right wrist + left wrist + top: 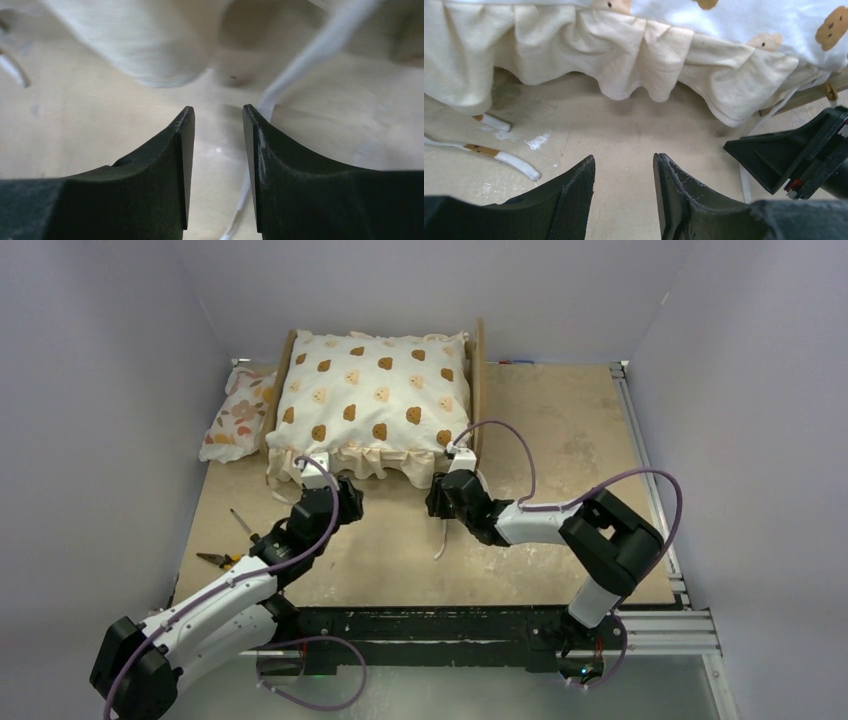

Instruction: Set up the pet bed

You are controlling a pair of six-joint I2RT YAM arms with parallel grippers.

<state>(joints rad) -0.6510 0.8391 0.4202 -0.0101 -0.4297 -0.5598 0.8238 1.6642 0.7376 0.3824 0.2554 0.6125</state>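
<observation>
The pet bed's light-wood side rails (478, 380) show at the back of the table. The rest of the frame is hidden under the large cream bear-print cushion (375, 390) lying on it. The cushion's ruffle (634, 55) hangs over the bed's near end. A piece of wooden rail (814, 94) shows in the left wrist view. My left gripper (350, 498) (624, 160) is open and empty just in front of the ruffle. My right gripper (434, 502) (218, 112) is open and empty near the bed's near right corner, over a white tie strap (300, 65).
A small floral ruffled pillow (238, 412) lies against the left wall beside the bed. A screwdriver (240, 523) and pliers (215, 560) lie at the table's left front. A white strap (440, 535) trails on the table. The right gripper's fingers (794, 160) show in the left wrist view.
</observation>
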